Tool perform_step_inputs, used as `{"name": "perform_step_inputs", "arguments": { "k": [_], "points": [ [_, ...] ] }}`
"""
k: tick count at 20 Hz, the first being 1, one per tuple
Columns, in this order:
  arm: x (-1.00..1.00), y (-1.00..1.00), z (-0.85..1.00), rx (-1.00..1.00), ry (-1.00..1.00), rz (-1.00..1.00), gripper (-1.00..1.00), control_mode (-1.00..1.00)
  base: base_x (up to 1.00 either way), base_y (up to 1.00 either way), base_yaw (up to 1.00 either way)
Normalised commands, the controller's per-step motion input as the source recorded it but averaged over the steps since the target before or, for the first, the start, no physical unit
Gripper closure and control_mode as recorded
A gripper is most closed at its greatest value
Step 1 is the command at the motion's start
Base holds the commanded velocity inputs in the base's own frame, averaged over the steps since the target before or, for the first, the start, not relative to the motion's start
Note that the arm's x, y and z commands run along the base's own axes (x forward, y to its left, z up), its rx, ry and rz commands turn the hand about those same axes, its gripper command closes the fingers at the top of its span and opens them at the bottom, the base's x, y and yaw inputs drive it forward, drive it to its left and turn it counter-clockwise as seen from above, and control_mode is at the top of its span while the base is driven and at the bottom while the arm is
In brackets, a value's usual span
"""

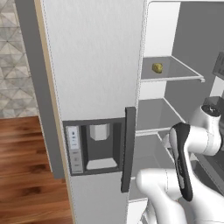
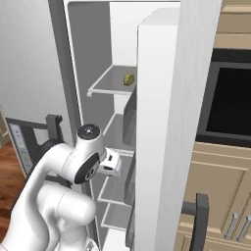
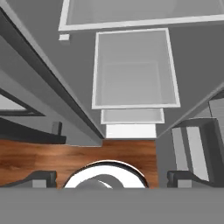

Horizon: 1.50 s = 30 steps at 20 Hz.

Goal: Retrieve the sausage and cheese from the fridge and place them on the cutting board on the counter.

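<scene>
Our gripper [image 3: 112, 177] is wide open and holds nothing. It looks down past the white shelves [image 3: 135, 70] of the fridge [image 1: 96, 65]. The fridge's right door is open. The cheese [image 1: 157, 67] sits on the top shelf, above our arm.

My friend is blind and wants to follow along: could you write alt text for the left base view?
A tall light grey fridge stands with its right door open, showing white shelves; a small yellowish cheese chunk sits on the upper one. The closed left door carries a recessed water dispenser and a dark vertical handle, and the white robot arm rises at lower right.
</scene>
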Motion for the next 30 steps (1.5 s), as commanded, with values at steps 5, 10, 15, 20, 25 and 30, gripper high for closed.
{"name": "perform_step_inputs", "arguments": {
  "k": [5, 10, 15, 20, 25, 30],
  "points": [
    [0.12, 0.08, 0.59, -0.08, -0.36, -0.15, -1.0, -1.0, 0.0, 0.0, 0.0],
    [0.14, 0.04, 0.55, -0.08, -0.3, -0.12, -1.0, -1.0, 0.0, 0.0, 0.0],
    [0.11, 0.0, 0.26, -0.11, -0.28, -0.02, -1.0, -1.0, 0.0, 0.0, 0.0],
    [0.1, -0.01, 0.41, -0.12, -0.07, 0.0, -1.0, -1.0, 0.0, 0.0, 0.0],
    [0.26, 0.0, 0.45, -0.06, 0.0, 0.04, -1.0, -1.0, 0.0, 0.0, 0.0],
    [0.26, 0.01, 0.51, -0.02, 0.0, 0.11, -1.0, -1.0, 0.0, 0.0, 0.0]
  ]
}}
